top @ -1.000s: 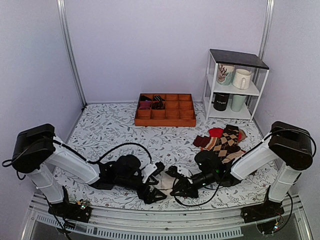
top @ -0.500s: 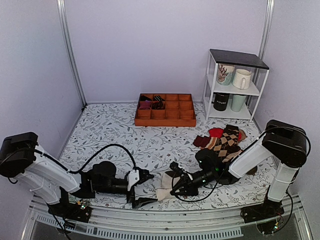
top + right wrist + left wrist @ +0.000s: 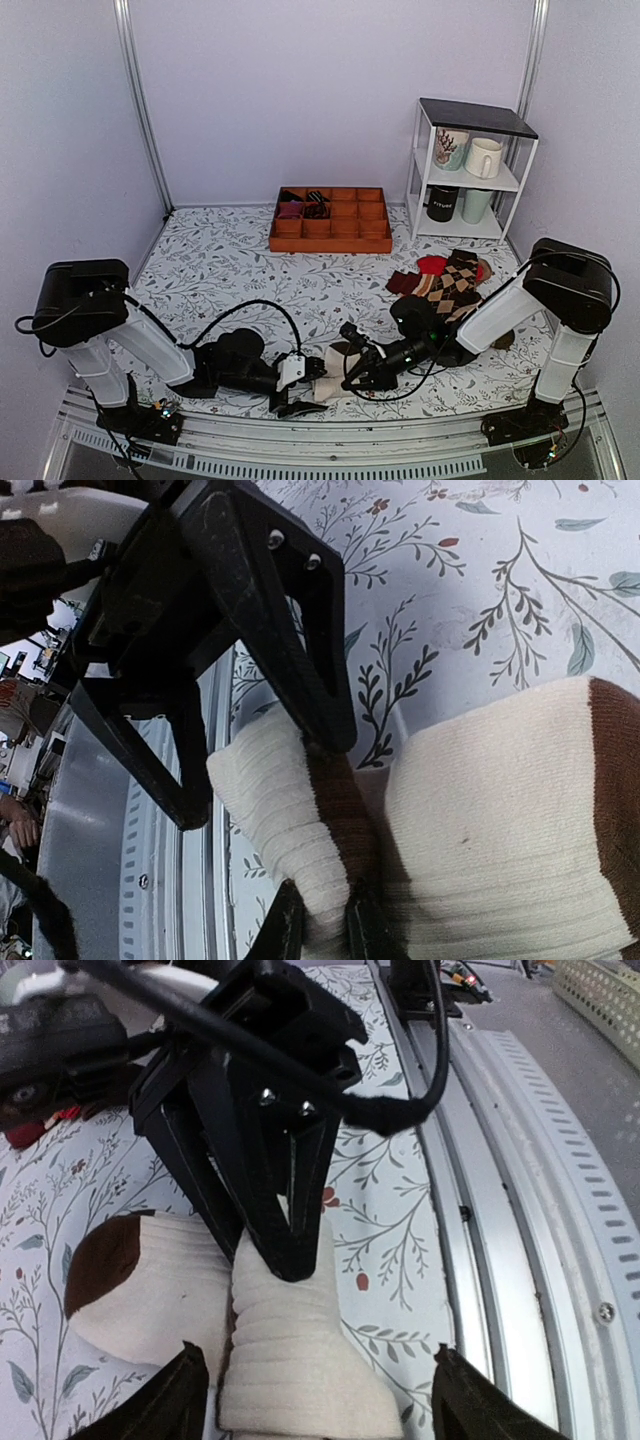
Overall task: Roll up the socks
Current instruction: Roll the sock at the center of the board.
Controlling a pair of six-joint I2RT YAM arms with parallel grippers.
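Socks (image 3: 290, 1360) pinched in right pincer (image 3: 325, 925); left pincer (image 3: 320, 1390) seemingly straddles them, spread.

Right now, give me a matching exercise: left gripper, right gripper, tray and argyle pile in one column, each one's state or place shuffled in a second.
1. left gripper
2. right gripper
3. tray
4. argyle pile

A. far middle of the table
B. shut on the socks
C. right side, in front of the shelf
D. open, a finger either side of the socks

Pairs: 1-D, 2-B, 3-A, 4-C.
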